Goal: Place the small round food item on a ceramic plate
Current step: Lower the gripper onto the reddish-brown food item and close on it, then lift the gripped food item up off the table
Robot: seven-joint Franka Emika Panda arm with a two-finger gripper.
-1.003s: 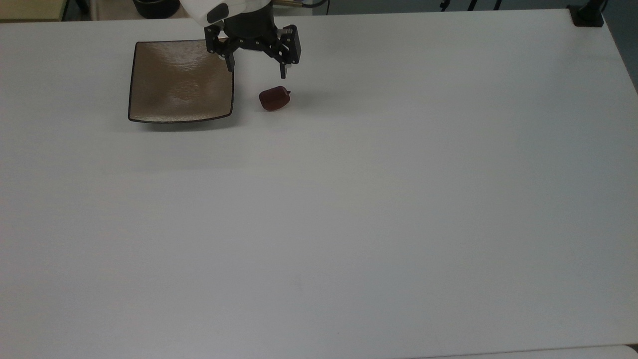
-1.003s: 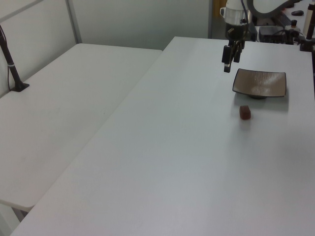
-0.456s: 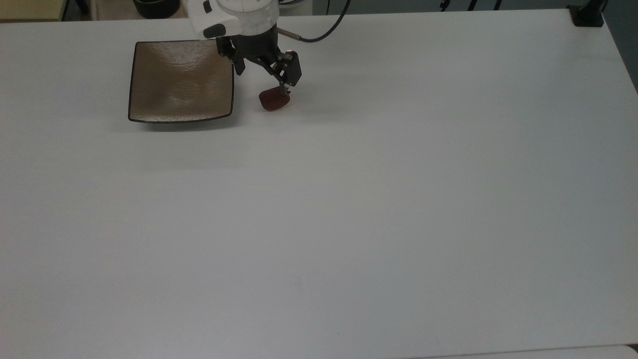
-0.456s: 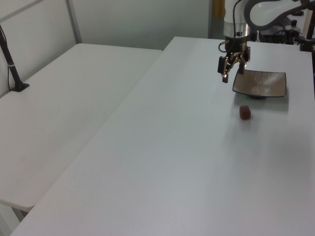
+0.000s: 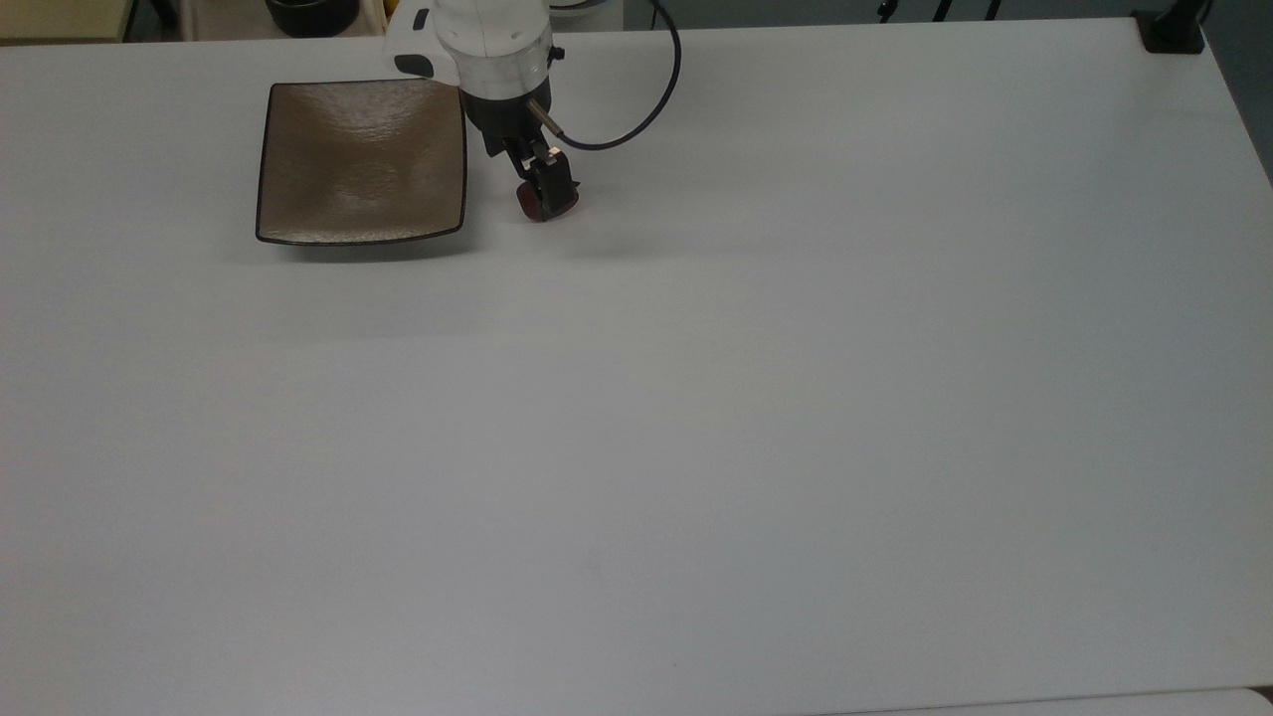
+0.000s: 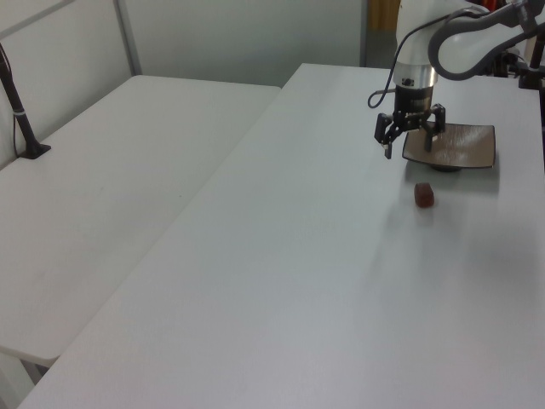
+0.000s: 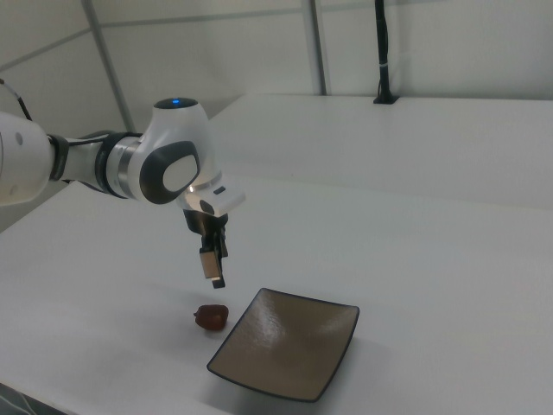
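Dark reddish food item (image 7: 212, 316) lies on the white desk (image 5: 696, 398) just beside the plate (image 7: 289, 354), not yet grasped. The gripper (image 6: 410, 139) hangs above it, fingers apart (approach step); next, I judge, descend astride it and close.

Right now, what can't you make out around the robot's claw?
Top view: the gripper covers most of the small round food item, hiding its tip.
Right view: the gripper is edge-on; one finger hides the other.
Top view: a dark object is cut off by the upper edge.
Left view: the gripper hides part of the ceramic plate's rim.
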